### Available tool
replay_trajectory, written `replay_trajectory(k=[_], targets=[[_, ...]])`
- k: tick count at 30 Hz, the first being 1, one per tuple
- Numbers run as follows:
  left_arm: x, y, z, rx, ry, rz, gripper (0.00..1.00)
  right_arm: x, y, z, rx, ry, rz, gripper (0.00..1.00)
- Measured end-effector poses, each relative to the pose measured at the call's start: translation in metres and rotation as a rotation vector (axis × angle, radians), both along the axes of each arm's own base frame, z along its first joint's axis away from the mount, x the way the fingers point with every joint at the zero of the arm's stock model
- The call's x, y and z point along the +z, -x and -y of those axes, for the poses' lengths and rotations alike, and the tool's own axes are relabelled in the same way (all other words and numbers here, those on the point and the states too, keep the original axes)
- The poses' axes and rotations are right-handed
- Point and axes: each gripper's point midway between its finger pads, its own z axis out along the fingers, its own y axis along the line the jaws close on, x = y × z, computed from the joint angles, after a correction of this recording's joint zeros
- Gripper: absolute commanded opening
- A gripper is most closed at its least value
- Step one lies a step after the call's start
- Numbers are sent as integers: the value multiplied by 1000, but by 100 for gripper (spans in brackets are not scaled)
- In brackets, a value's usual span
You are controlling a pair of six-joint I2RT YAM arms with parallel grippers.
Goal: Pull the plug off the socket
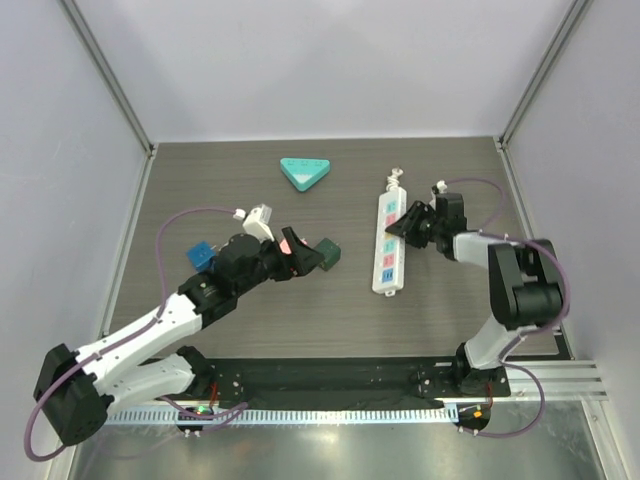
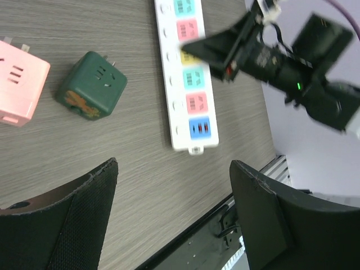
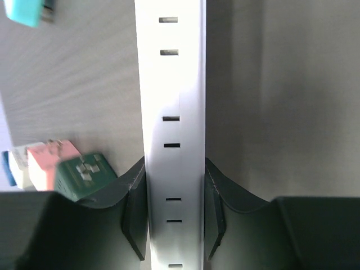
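Note:
The socket is a long white power strip with coloured outlets, lying right of centre on the table. My right gripper is shut across its width, and in the right wrist view its pads press both long sides of the socket. A dark green cube plug lies loose on the table left of the socket, prongs showing. Beside the plug hovers my left gripper; in its wrist view that gripper is open with nothing between its fingers.
A pink plug lies by the green one. A blue plug and a white plug sit further left. A teal triangular block rests at the back. A black rail runs along the near table edge.

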Motion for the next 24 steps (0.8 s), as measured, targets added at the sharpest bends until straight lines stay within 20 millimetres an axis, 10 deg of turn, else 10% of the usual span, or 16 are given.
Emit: replay_trajectory(k=[16,24], targets=[[5,27,-39,-4,-52,85,91,4,-117,-14,105,10,24,29],[-11,33,-48,5,-90,50,91,-2,-120,3,42,119,-66,84]])
